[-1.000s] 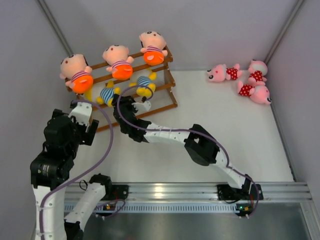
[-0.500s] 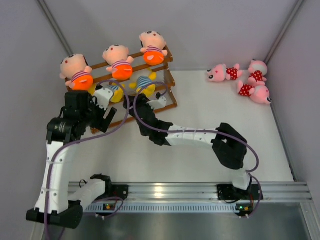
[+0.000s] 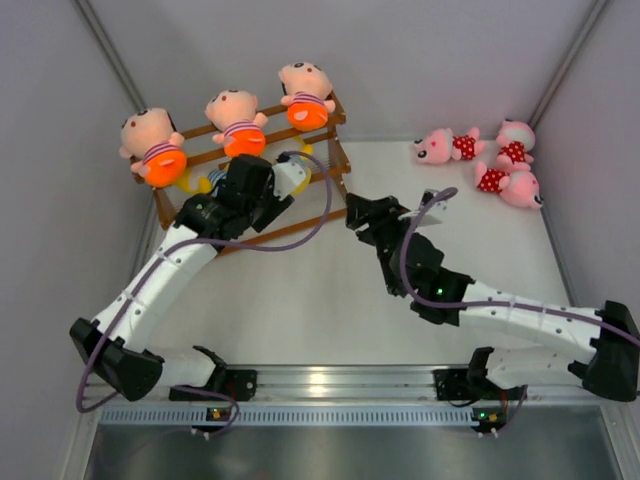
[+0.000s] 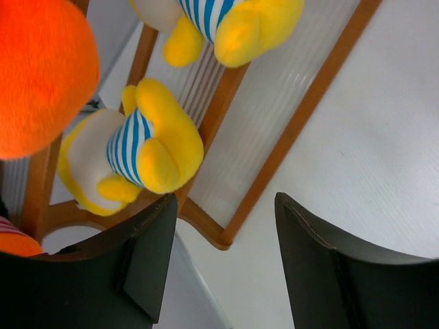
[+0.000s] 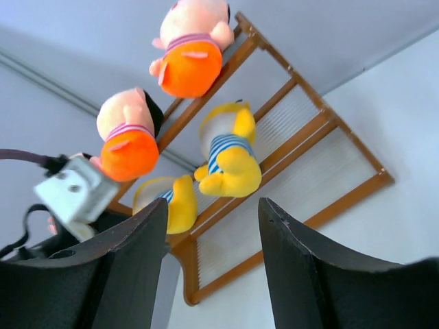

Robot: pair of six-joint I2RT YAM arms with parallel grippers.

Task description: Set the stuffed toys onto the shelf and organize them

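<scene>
The brown stepped shelf (image 3: 338, 160) stands at the back left. Three peach dolls in orange shorts (image 3: 235, 123) sit along its top tier. Two yellow dolls in blue-striped shirts (image 5: 230, 154) lie on the middle tier, mostly hidden under my left arm in the top view. Three pink dolls in polka-dot dresses (image 3: 510, 183) lie on the table at the far right. My left gripper (image 3: 258, 186) hovers over the shelf's front, open and empty, with one yellow doll (image 4: 137, 151) just beyond its fingers. My right gripper (image 3: 368, 215) is open and empty, just right of the shelf.
Grey walls close in on the left, back and right. The shelf's bottom tier (image 5: 295, 192) holds nothing. The left arm's white camera box (image 5: 75, 188) and its cable lie across the shelf's right part. An aluminium rail (image 3: 400, 385) runs along the near edge.
My left arm has swung right, over the shelf's front. My right arm has pulled back from the shelf to the right. The dolls have stayed in place.
</scene>
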